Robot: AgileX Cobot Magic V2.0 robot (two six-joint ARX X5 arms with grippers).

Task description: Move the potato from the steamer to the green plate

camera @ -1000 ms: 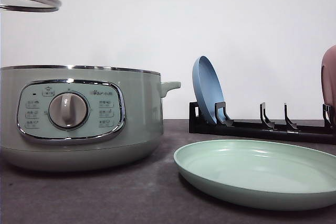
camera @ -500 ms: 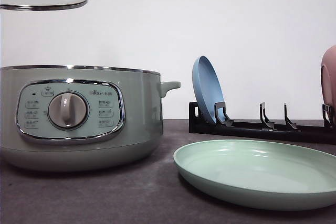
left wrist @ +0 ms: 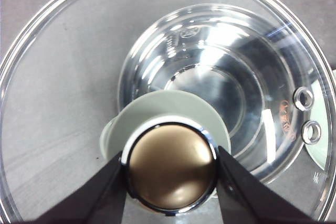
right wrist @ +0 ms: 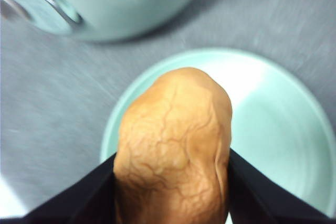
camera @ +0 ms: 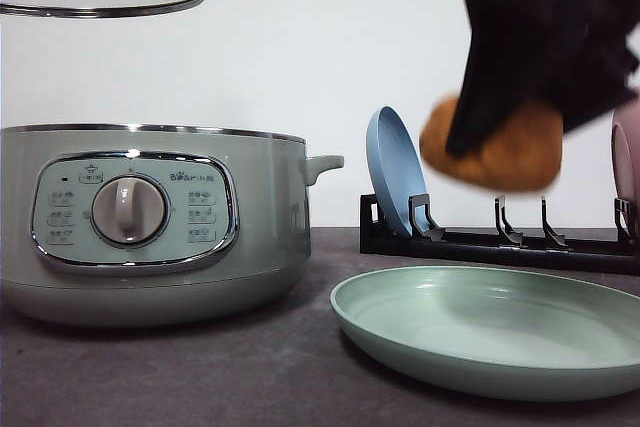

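Right fingers clamp potato above green plate; left fingers pinch lid knob.

bright even light, motion-blurred right gripper

The right hand, at the upper right of the front frame, is a blurred matte black mass with angular, flat-sided fingers. In each wrist view, two black wedge-shaped fingers rise from the lower corners, smooth and unmarked: left hand, right hand.
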